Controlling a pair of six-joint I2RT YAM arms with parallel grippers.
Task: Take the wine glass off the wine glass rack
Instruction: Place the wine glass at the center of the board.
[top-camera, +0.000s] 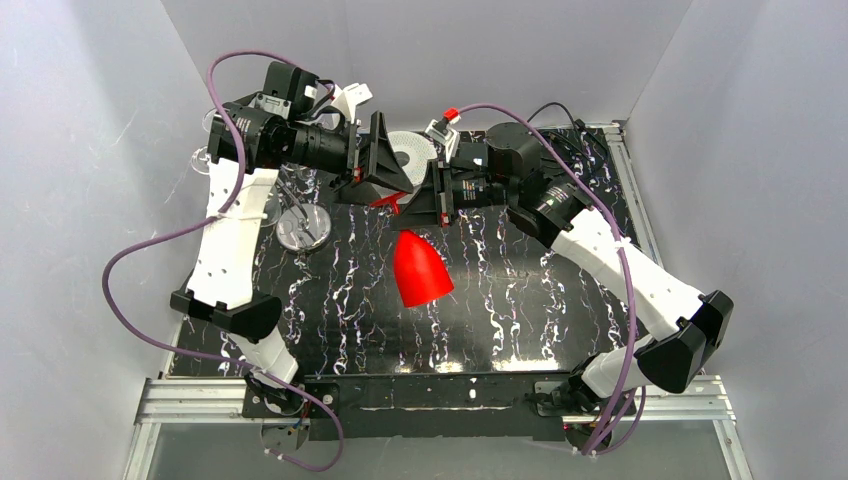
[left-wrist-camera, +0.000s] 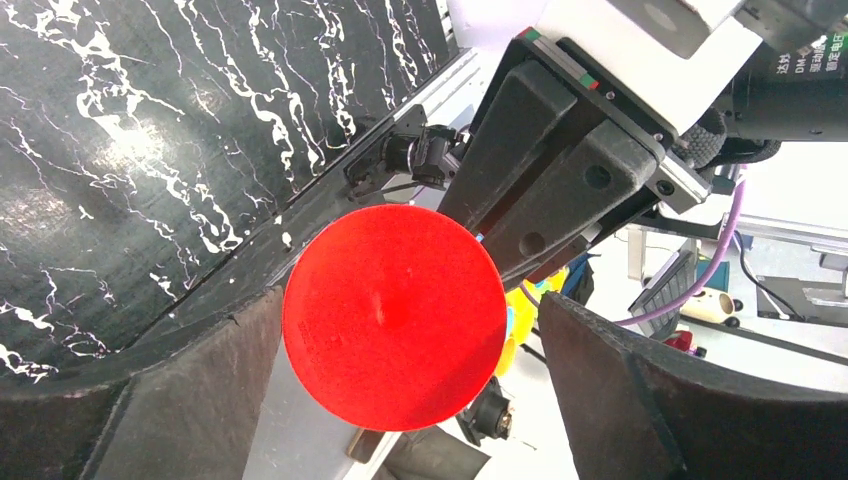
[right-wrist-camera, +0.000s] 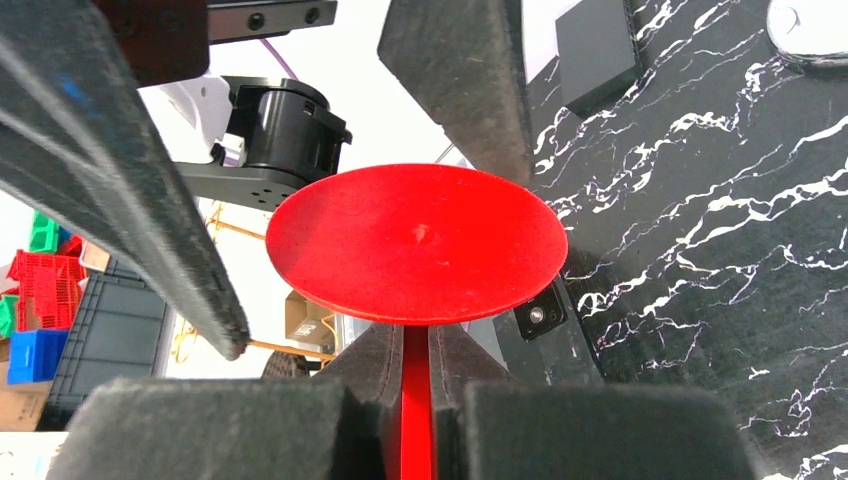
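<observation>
The red wine glass (top-camera: 420, 268) is clear of the wine glass rack, with its bowl pointing toward the near edge. My right gripper (top-camera: 440, 198) is shut on its thin red stem (right-wrist-camera: 417, 400), just behind the round red foot (right-wrist-camera: 417, 243). My left gripper (top-camera: 385, 180) is open, and its dark fingers (left-wrist-camera: 150, 400) stand on either side of the foot (left-wrist-camera: 395, 315) without touching it. The rack's chrome disc base (top-camera: 303, 228) with thin wire arms (top-camera: 290, 195) stands left of both grippers. It also shows in the right wrist view (right-wrist-camera: 810, 30).
A white ribbed spool (top-camera: 412, 150) sits at the back behind the grippers. A clear glass (top-camera: 205, 150) shows at the far left by the wall. Grey walls close in the black marbled table (top-camera: 520, 300) on three sides.
</observation>
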